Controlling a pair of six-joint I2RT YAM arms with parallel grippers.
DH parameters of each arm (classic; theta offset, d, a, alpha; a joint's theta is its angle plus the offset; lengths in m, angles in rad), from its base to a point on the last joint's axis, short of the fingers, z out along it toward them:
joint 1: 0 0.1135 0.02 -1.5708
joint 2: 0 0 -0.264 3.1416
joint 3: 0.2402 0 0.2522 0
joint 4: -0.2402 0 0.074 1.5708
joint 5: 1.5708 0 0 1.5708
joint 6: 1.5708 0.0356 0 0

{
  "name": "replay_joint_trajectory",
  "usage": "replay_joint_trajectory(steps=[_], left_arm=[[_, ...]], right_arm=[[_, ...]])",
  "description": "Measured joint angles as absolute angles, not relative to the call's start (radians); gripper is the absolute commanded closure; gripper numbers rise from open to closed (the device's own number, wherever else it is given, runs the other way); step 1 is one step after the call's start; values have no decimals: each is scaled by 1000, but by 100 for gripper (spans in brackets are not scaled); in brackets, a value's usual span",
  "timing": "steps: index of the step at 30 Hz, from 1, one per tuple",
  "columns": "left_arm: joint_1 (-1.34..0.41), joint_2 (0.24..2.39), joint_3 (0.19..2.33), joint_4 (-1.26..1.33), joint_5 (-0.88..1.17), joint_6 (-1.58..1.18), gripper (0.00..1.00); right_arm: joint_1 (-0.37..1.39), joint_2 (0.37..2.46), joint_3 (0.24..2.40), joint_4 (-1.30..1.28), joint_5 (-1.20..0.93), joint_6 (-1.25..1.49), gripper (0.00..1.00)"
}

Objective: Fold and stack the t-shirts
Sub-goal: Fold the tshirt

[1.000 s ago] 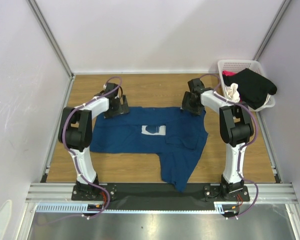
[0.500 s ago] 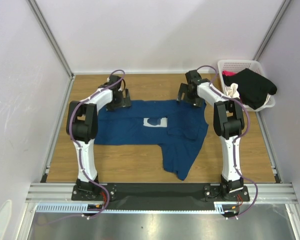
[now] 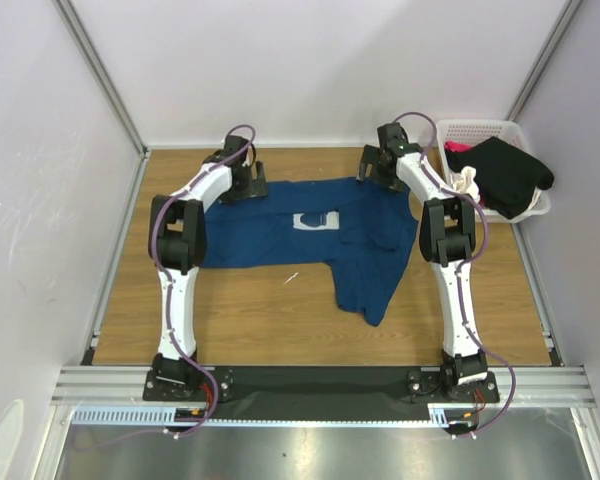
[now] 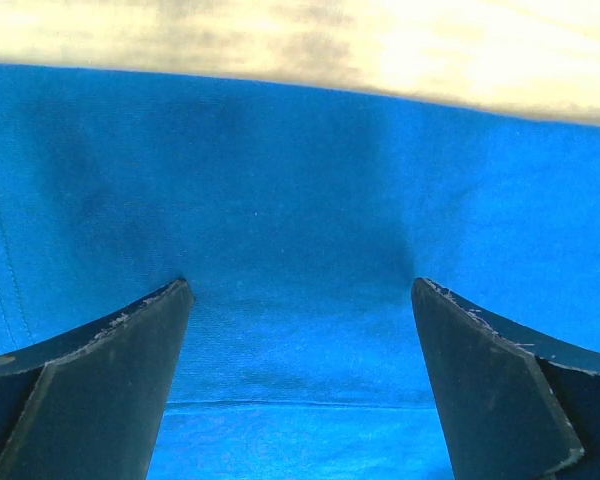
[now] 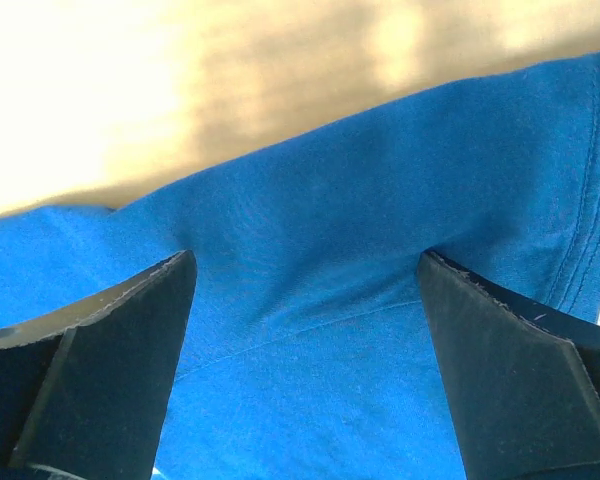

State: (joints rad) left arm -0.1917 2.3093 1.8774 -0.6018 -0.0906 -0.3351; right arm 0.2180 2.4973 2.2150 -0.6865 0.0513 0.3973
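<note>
A dark blue t-shirt [image 3: 270,240] with a white square print [image 3: 315,220] lies spread on the wooden table, one sleeve trailing toward the near right. My left gripper [image 3: 248,186] is at its far left edge and my right gripper [image 3: 376,172] is at its far right edge. In the left wrist view [image 4: 300,285] and the right wrist view [image 5: 305,255] the jaws stand wide apart over blue cloth [image 4: 300,200] [image 5: 310,330], close to the cloth's far hem. A black t-shirt [image 3: 505,172], a cream one [image 3: 467,183] and a pink one [image 3: 458,148] lie in the basket.
A white lattice basket [image 3: 480,128] stands at the far right corner. White walls with metal posts enclose the table on three sides. A small pale scrap [image 3: 292,277] lies on the wood near the shirt's front edge.
Both arms have stretched toward the far wall, and the blue t-shirt has slid away from the bases with them. Its far edge now lies close to the back of the table.
</note>
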Motion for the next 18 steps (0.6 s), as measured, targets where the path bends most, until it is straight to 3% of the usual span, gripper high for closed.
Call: replay_joint_trajectory(steps=[11,18], left_arm=[[-168,2302,1934,-587,-71,-295,0],[-153,2111,1954,-586,-64,-278,0]], right_arm=[[206,2520,2287,-682,-25,347,0],[206,2291,2253,-679,-35,323,0]])
